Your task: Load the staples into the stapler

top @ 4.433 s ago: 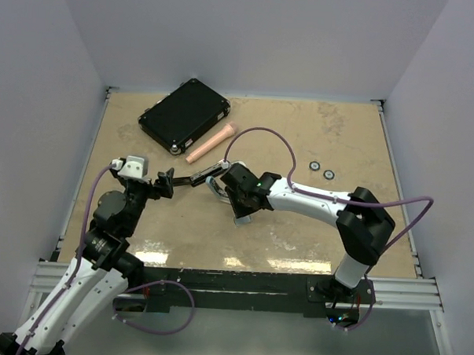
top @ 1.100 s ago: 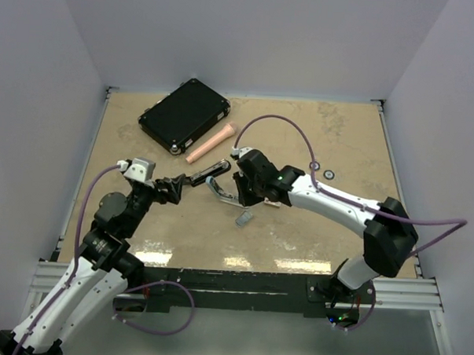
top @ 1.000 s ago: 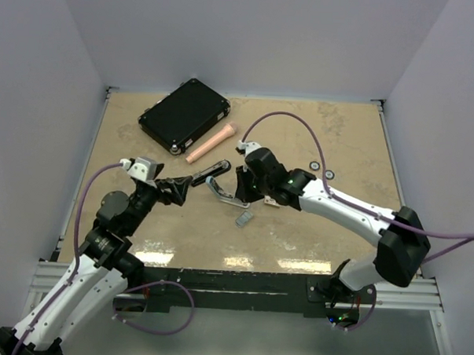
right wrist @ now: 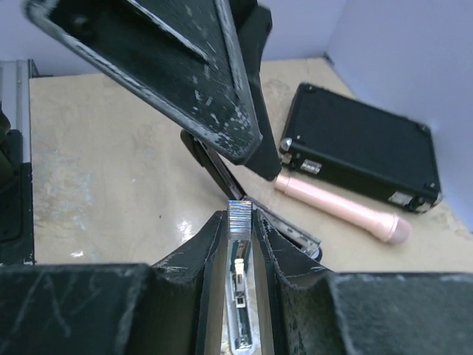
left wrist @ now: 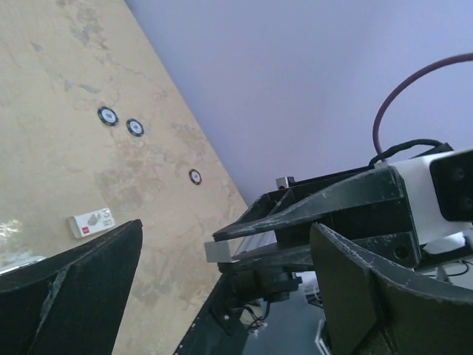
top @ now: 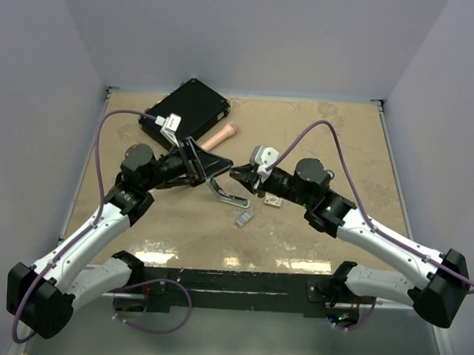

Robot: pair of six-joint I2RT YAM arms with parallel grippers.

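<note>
The stapler (top: 224,191) lies open on the table, its black lid raised toward my left gripper (top: 198,162). The left gripper is open wide high above the lid, with my right gripper's tips and the staples between its fingers in the left wrist view (left wrist: 228,229). My right gripper (top: 238,177) is shut on the staples (right wrist: 239,216), a small ribbed grey block pinched at its fingertips. The block hangs high above the stapler's chrome channel (right wrist: 295,231). The staples also show in the left wrist view (left wrist: 220,251).
A second grey staple strip (top: 243,219) lies in front of the stapler. A small white card (top: 272,200) lies under the right arm. A black case (top: 185,112) and a pink cylinder (top: 219,135) sit at the back left. Small black rings (left wrist: 108,116) lie to the right.
The left gripper has moved up and right and stands wide open high above the lid. The right arm has swung out to the right, and its gripper points left over the stapler with the staples.
</note>
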